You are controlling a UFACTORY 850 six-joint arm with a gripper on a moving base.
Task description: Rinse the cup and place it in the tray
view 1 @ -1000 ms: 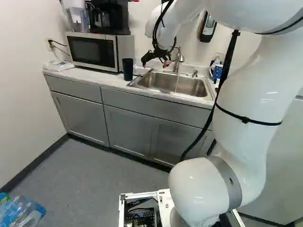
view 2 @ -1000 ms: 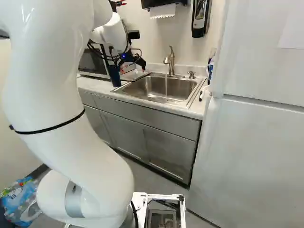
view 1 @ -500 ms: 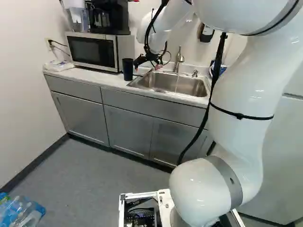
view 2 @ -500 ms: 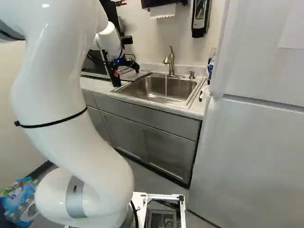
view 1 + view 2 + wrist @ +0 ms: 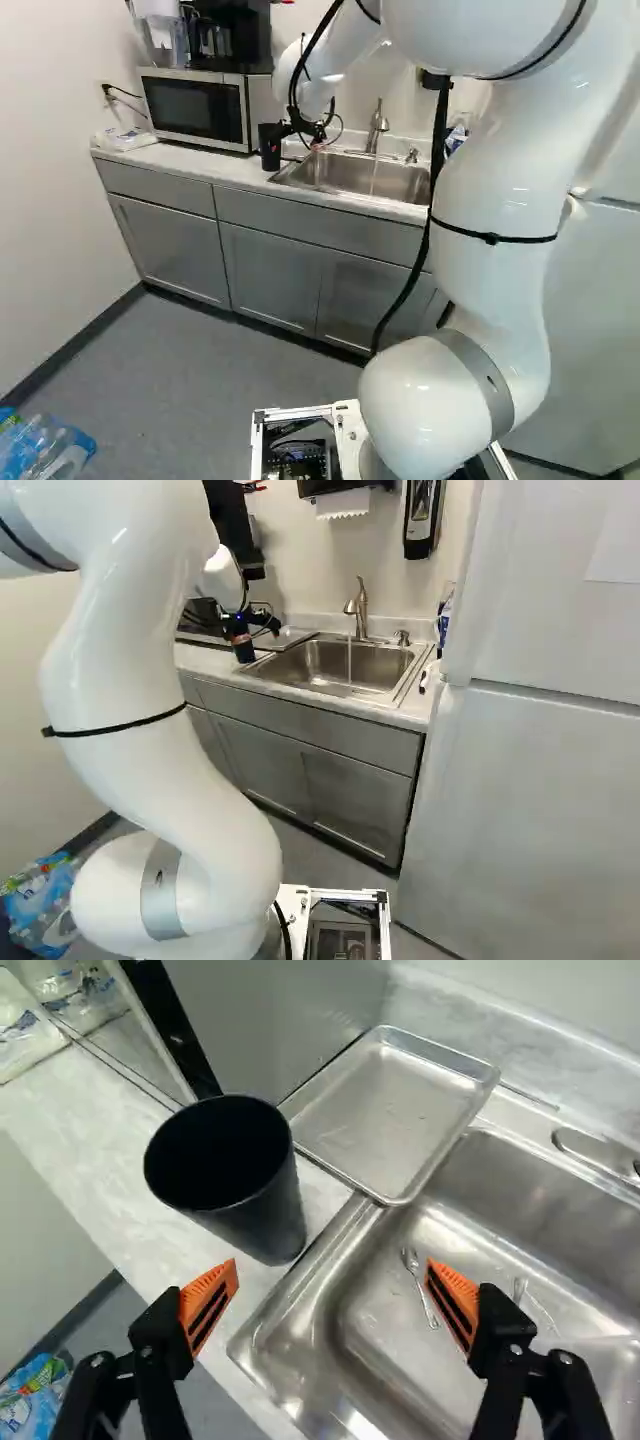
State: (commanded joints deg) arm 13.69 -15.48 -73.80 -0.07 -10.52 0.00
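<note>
The tall black tapered cup point(image 5: 272, 1222) stands upright on the pale marbled counter point(image 5: 130, 1230), just beside the sink's rim and close to one corner of the shallow silver metal tray point(image 5: 390, 1110). It has kept its place over the last second; what has changed is the white jointed arm point(image 5: 495, 290), which has swung the black two-fingered gripper point(image 5: 332, 1280) from over the sink's edge across towards the cup, the base itself not having moved. The fingers are spread wide, their orange pads point(image 5: 210, 1308) apart with nothing between them, and the cup lies ahead, off towards the counter-side finger. In the base views gripper and cup overlap, so the remaining gap is hard to judge, though the wrist view suggests they are not touching. For the task, this reads as the approach before the grasp; the gripper probably needs to shift further over the counter to straddle the cup, or one finger could knock it. Beyond, water point(image 5: 349, 665) runs from the brushed metal tap point(image 5: 360, 610) into the stainless steel sink point(image 5: 300, 1310), ready for rinsing, and a silver fork point(image 5: 420, 1285) lies in the basin.
</note>
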